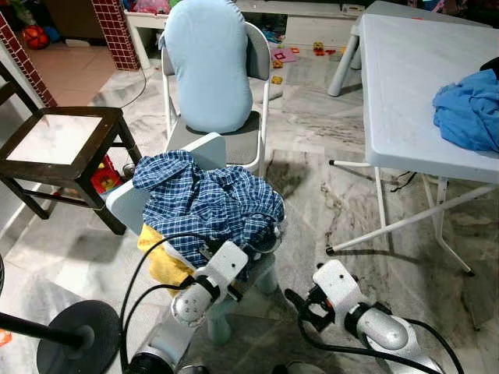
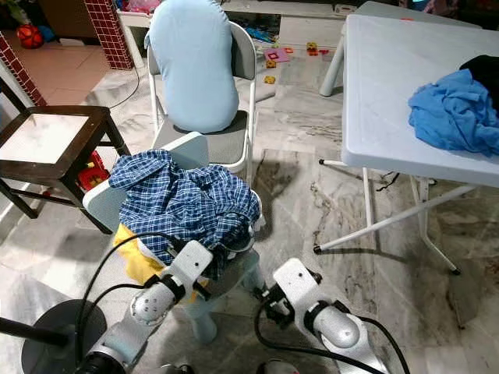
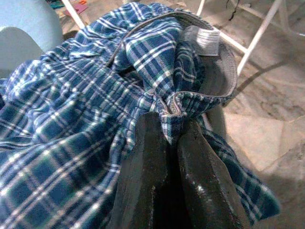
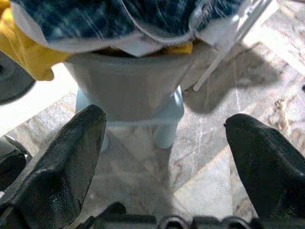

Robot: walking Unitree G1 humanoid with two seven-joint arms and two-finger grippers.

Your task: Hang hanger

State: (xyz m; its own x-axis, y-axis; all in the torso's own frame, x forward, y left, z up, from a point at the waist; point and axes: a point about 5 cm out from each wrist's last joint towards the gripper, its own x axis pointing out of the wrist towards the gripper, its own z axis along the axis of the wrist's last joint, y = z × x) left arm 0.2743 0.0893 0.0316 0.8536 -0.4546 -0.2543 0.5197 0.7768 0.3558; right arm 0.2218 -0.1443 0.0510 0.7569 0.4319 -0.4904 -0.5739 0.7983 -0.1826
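Gripping shirt collar fold: left gripper pinched tight on it. Shirt heaped on small chair, our 12 o'clock, grey trim showing in collar. Right gripper spread wide, empty, low near chair base. We judge task early: lift, carry, hang outstanding.

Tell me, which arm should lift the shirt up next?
Left, probably. The left gripper is already shut on a fold of the shirt lying on the small chair. The right gripper hangs open, low over the floor, holding nothing.
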